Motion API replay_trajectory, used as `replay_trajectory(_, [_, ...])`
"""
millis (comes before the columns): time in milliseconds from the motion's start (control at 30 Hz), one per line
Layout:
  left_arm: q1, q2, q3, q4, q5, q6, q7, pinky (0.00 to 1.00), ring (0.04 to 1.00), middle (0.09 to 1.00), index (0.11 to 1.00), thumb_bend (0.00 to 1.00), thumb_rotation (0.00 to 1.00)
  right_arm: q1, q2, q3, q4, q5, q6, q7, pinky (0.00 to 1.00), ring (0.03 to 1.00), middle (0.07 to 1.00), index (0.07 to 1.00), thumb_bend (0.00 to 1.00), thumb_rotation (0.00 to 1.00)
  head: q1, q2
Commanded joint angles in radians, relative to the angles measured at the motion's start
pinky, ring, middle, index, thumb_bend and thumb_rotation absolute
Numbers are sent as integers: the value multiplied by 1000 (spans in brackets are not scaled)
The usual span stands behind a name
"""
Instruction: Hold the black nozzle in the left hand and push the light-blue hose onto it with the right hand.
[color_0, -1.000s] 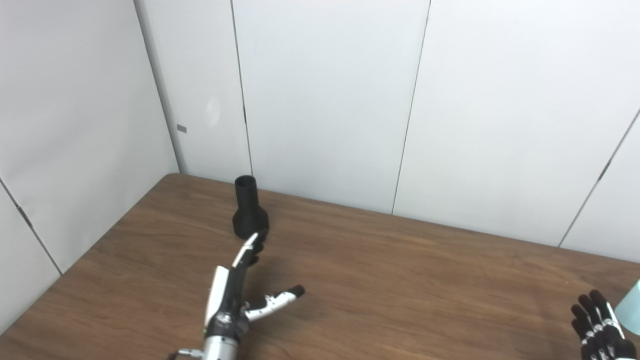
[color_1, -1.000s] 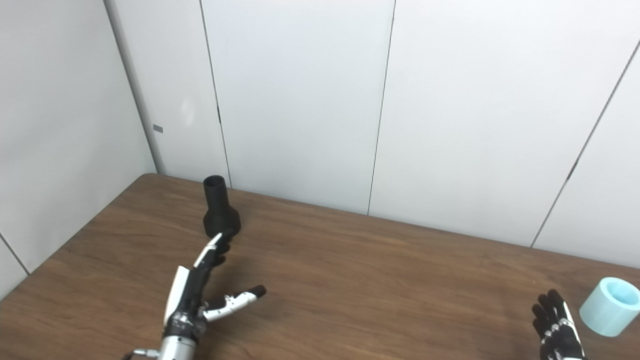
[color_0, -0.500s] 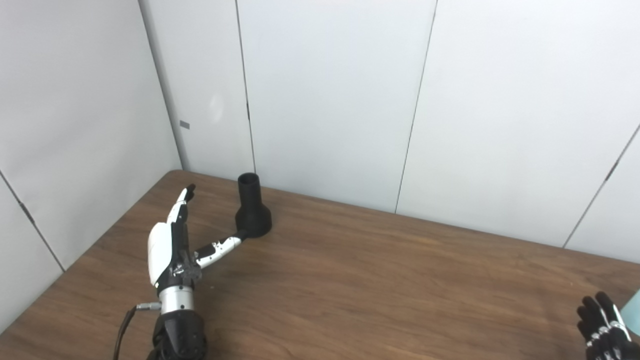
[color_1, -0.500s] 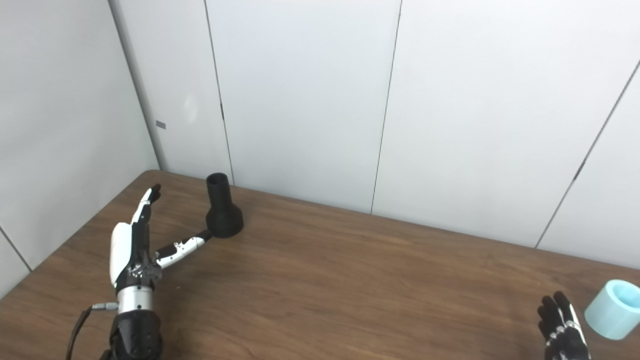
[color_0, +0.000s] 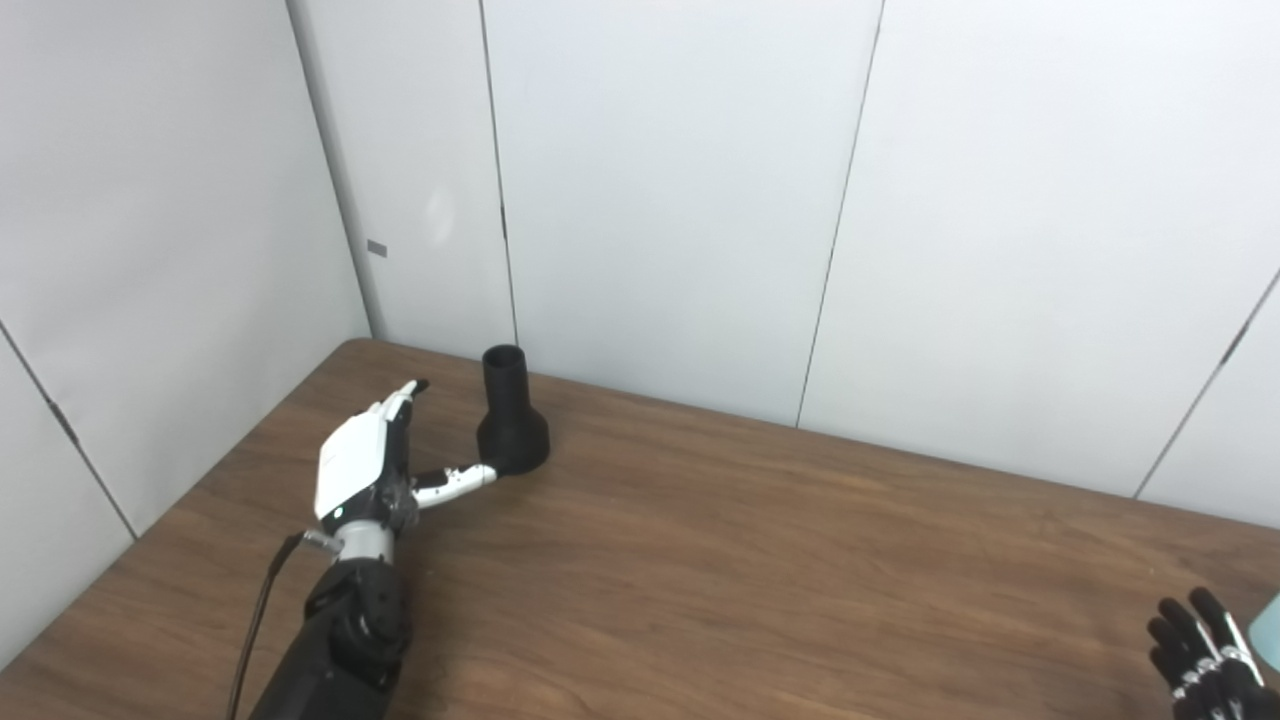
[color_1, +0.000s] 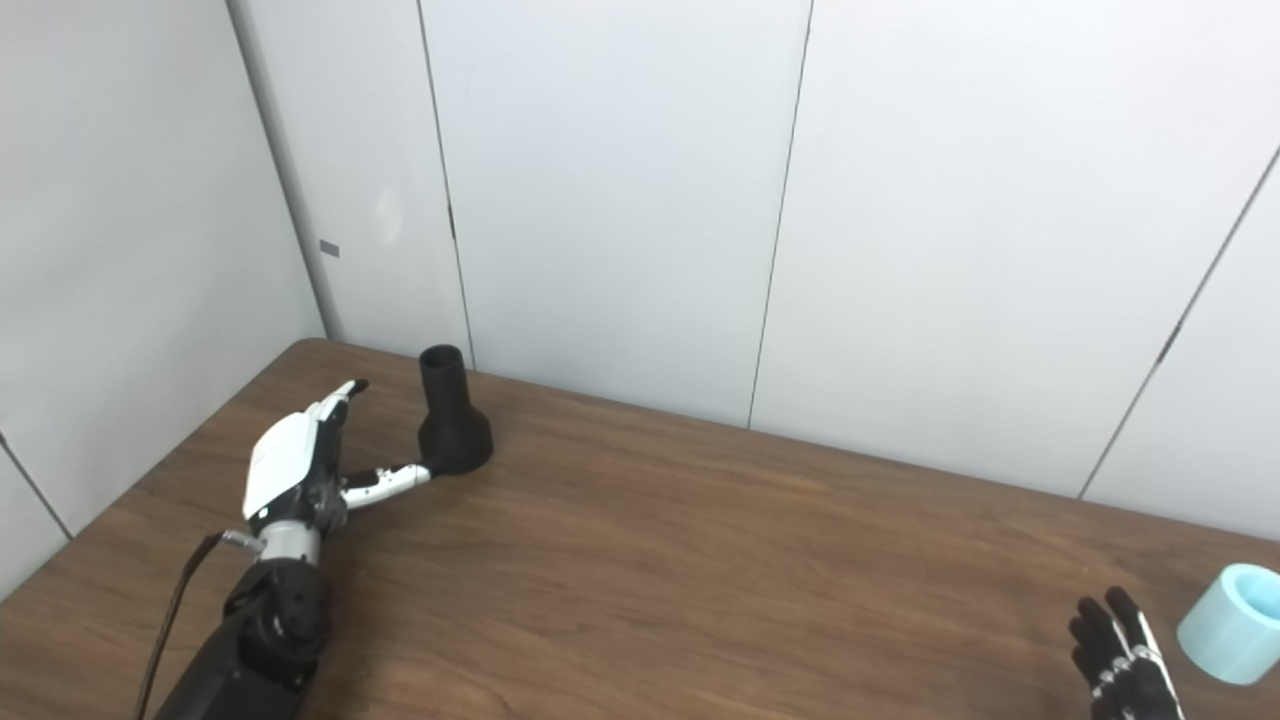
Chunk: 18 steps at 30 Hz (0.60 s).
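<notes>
So, early stage — nothing grasped yet, all left to do. Left hand (color_0: 362, 468) beside black nozzle (color_0: 509, 415), fingers spread, holding nothing; thumb tip at nozzle base, fingers (color_0: 400, 400) well left of neck. Nozzle upright on table (color_1: 700, 560), far left corner. Right hand (color_1: 1118, 655) at bottom right, fingers spread — light-blue hose (color_1: 1231, 622) just beside, untouched.

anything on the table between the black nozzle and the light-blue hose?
Nothing: between the black nozzle and the light-blue hose there is only bare wooden table. The right eye view shows it best. The right hand sits beside the hose.
</notes>
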Motion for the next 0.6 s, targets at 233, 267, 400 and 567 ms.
replay_trajectory(233, [-126, 86, -75, 37, 26, 100, -94, 1000, 981, 939, 916, 1000, 599, 67, 19, 11, 111, -10, -15, 4, 970, 938, 926, 954, 739, 965, 1, 0])
replay_trajectory(267, [-131, 89, -80, 45, 24, 105, -98, 1000, 975, 934, 917, 1000, 610, 67, 19, 11, 111, -13, -16, 3, 974, 940, 925, 957, 737, 967, 1, 0])
replay_trajectory(400, [-162, 88, -96, 100, 16, 121, -98, 1000, 956, 922, 917, 1000, 623, 66, 19, 13, 116, -33, -26, 0, 975, 941, 926, 967, 721, 980, -2, 2])
replay_trajectory(567, [-197, 82, -106, 160, -9, 127, -109, 1000, 999, 952, 928, 1000, 573, 63, 22, 11, 126, -38, -39, 2, 952, 920, 915, 960, 700, 983, -5, 6])
